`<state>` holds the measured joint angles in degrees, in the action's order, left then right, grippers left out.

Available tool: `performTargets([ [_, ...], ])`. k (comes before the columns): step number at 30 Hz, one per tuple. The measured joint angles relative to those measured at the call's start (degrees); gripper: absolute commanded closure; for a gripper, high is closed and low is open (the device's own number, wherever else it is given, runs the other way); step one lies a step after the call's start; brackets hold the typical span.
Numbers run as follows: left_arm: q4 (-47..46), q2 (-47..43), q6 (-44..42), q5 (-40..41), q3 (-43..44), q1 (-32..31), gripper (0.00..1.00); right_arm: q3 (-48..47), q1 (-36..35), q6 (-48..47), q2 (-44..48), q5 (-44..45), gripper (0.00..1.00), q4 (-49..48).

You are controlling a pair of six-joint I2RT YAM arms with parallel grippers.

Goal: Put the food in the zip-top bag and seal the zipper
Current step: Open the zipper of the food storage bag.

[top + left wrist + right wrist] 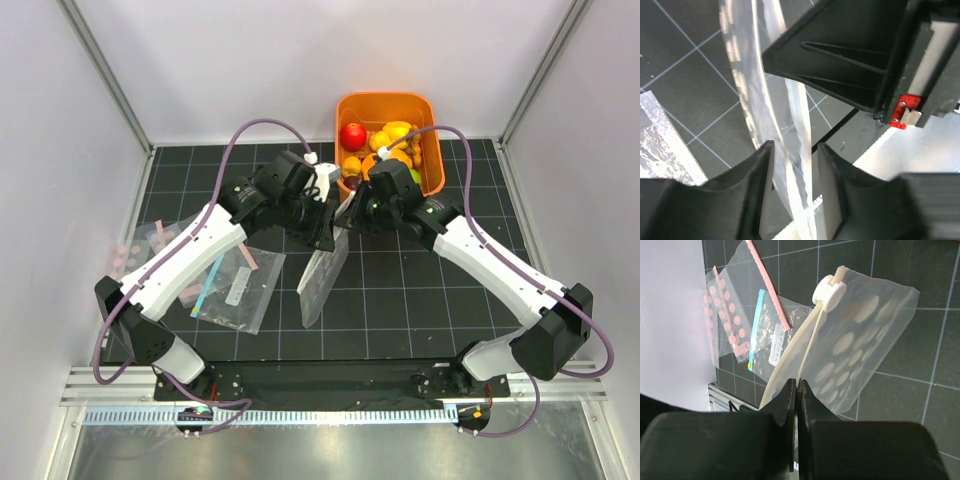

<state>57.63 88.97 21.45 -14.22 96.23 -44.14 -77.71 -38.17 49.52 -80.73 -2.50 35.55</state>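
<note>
Done so far: nothing is in the zip-top bag (325, 275) yet. It looks flat and empty, and it hangs up off the table (420, 300) between the two arms
Left to do: all of it, I think. The mouth must be opened wide, the food (385, 150) must go in piece by piece, and then the zipper (807, 347) must be pressed shut
Step now: my guess is that the arms want to pull the mouth open
Right pincer (796, 390): squeezed tight on the edge of the bag, right by the zipper
Left pincer (795, 147): its fingers are a little way apart, with the bag's edge running between them. There is a small dark gap on one side, so it does not seem to be pinching
Zipper: the two strips meet at a white slider (829, 288) and split apart a bit below it, so the mouth is open just a crack
Orange basket (385, 98): at the back of the table, just behind the pincers. It holds all the food: a red apple (352, 135), yellow and orange pieces, and a bit of green
Other bags: a bag with a teal strip (235, 285) and a bag with pink dots (722, 310) lie flat on the left, with a loose pink strip (767, 282). No food shows in them
</note>
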Motion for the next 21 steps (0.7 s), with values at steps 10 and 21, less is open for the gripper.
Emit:
performTargets([
  [10,-0.9,-1.1,3.3,0.5,-1.0,4.8,0.48,0.3,0.0,-2.2,0.6,-0.7,0.99,-2.8],
  [21,-1.4,0.3,5.3,-1.5,-1.0,5.7,0.84,0.8,0.0,-3.4,2.5,-2.3,0.99,-5.3],
])
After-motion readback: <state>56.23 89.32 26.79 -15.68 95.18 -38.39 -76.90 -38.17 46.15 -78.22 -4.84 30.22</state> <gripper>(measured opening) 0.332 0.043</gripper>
